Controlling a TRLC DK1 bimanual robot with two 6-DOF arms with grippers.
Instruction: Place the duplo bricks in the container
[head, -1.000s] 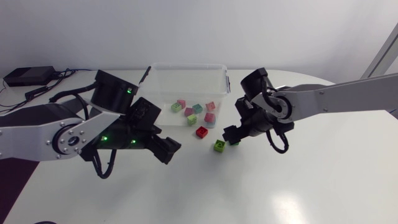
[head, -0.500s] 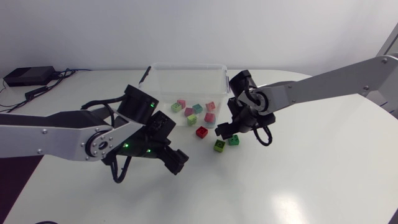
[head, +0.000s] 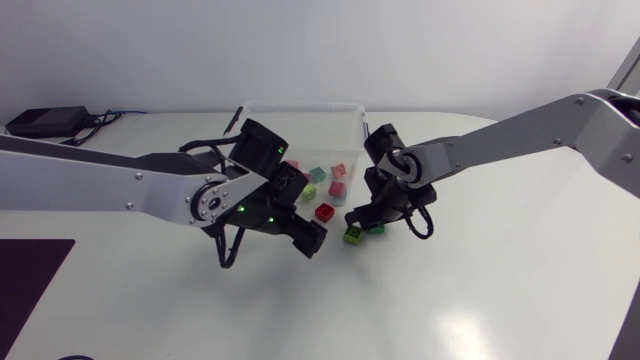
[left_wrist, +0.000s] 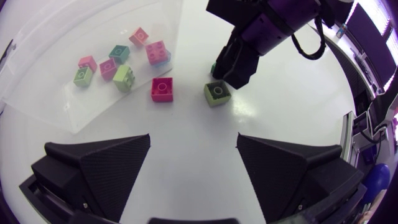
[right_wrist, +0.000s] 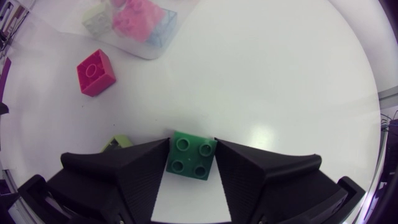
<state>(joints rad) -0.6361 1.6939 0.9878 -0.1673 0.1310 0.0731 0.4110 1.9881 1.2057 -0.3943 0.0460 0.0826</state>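
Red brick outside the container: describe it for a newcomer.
Start at the clear container. Just outside its near wall sits the red brick. Its loose neighbours are a light green brick and a dark green brick.

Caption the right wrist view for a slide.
Right gripper shut on a dark green brick on the table, with a red brick and the container ahead.

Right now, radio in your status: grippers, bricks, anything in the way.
Status: left gripper open, empty; right gripper shut on dark green brick. Loose outside container: red brick, lime brick. Lime brick close beside right gripper.
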